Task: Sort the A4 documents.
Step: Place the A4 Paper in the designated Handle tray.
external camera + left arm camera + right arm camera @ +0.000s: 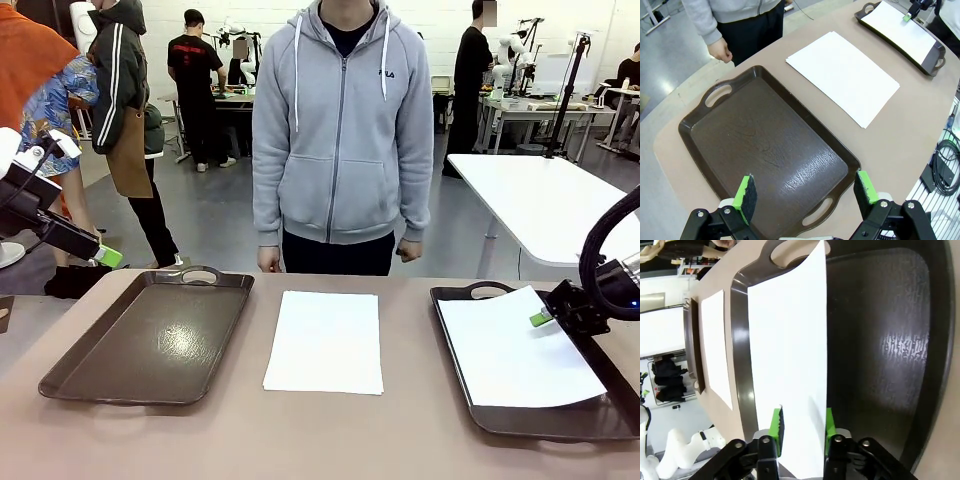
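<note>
My left fingers (746,197) hang wide open with nothing in them, a brown tray (765,145) just beyond their tips. My right fingers (776,425) stand partly open, with a white sheet (790,340) lying loose between them in the other tray (880,340). Another sheet (325,340) lies on the bench (400,440), well apart from both.

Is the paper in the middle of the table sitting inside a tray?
No, the middle sheet lies flat on the tabletop, between the left tray and the right tray.
</note>
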{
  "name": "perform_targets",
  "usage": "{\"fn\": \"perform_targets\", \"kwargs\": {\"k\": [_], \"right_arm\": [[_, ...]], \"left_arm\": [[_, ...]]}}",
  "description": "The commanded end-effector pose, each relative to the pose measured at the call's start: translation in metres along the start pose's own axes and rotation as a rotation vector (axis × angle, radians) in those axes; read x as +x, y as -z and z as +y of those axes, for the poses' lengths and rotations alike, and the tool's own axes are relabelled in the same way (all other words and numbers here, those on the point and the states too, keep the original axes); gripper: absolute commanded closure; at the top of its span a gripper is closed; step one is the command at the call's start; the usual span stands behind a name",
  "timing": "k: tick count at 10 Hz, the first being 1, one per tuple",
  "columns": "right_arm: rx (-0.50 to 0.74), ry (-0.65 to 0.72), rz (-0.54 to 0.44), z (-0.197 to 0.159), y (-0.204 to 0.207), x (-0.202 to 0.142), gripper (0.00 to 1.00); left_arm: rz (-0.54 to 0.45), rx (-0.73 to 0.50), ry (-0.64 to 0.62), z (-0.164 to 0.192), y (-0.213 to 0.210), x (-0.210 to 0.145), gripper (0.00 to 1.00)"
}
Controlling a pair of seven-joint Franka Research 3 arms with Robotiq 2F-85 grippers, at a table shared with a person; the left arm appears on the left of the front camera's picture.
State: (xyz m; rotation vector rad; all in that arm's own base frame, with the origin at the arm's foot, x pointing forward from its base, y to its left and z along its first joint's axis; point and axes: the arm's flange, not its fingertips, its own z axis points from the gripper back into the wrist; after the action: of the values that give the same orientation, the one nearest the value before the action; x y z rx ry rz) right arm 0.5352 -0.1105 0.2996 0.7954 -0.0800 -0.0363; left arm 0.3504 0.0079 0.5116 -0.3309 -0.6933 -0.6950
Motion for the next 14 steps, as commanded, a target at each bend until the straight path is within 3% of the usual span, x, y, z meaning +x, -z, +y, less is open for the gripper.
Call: {"fn": "perform_targets", "kwargs": {"k": [1, 2, 3, 4, 5, 14], "right_arm": [[-0.056, 0.013, -0.019, 0.005, -0.007, -0.009, 0.3], [-0.073, 0.014, -0.028, 0.006, -0.012, -0.011, 0.27], [-0.088, 0.015, -0.032, 0.006, -0.016, -0.012, 0.11], [-0.094, 0.018, -0.044, 0.006, -0.02, -0.014, 0.09], [-0.093, 0.018, -0.049, 0.006, -0.023, -0.015, 0.0], [-0.065, 0.003, -0.053, 0.004, -0.024, -0.01, 0.0]], "left_arm": [[-0.002, -0.007, -0.001, 0.0, 0.0, -0.001, 0.0], [-0.002, -0.007, -0.001, 0.0, 0.0, -0.001, 0.0], [-0.002, -0.007, -0.001, 0.0, 0.0, -0.001, 0.0], [-0.002, -0.007, -0.001, 0.0, 0.0, -0.001, 0.0], [-0.002, -0.007, -0.001, 0.0, 0.0, -0.001, 0.0], [-0.002, -0.007, -0.001, 0.0, 0.0, -0.001, 0.0]]}}
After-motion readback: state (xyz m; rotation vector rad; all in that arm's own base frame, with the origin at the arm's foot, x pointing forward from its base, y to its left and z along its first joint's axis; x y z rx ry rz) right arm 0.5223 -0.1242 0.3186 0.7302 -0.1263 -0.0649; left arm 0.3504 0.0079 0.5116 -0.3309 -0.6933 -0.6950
